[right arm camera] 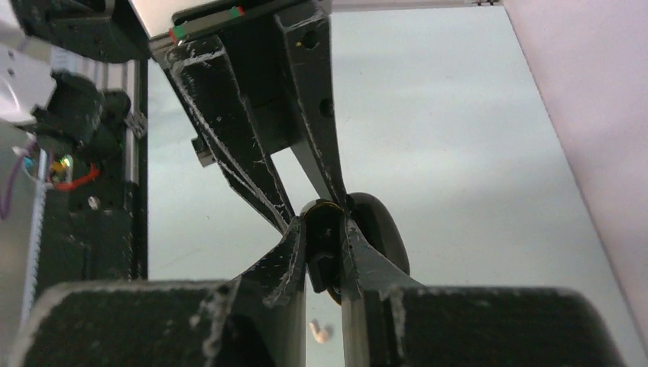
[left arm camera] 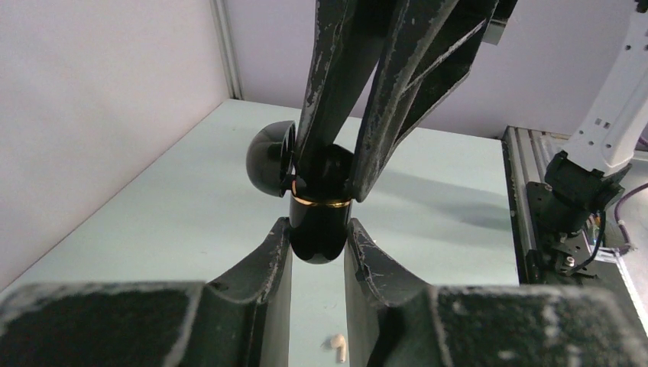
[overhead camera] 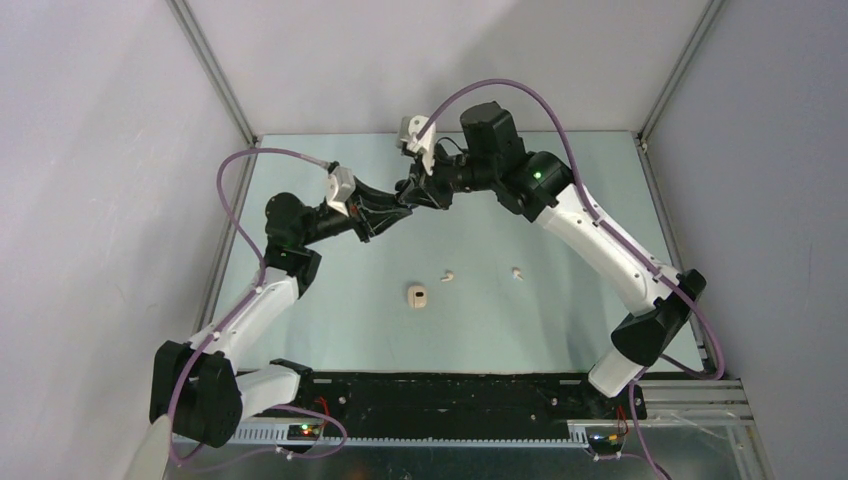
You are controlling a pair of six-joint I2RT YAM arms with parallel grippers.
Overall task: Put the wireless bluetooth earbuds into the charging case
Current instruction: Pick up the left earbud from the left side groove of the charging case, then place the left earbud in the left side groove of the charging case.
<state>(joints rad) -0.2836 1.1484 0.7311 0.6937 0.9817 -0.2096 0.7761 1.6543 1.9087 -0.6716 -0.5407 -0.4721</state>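
A black charging case (left arm camera: 319, 238) with a gold rim is held in the air over the back middle of the table (overhead camera: 340, 330); its lid (left arm camera: 271, 159) hangs open to the left. My left gripper (left arm camera: 319, 229) is shut on the case body. My right gripper (right arm camera: 325, 229) comes in from the other side, its fingers (left arm camera: 336, 99) closed at the case mouth on a small black earbud (right arm camera: 321, 267), mostly hidden. In the top view both grippers meet at the case (overhead camera: 404, 197). Two cream earbuds (overhead camera: 448, 273) (overhead camera: 517, 272) lie loose on the table.
A cream charging case (overhead camera: 418, 296) lies on the table in front of the arms, left of the loose earbuds. One cream earbud shows below the jaws in the left wrist view (left arm camera: 338, 348) and the right wrist view (right arm camera: 319, 332). Walls enclose the table.
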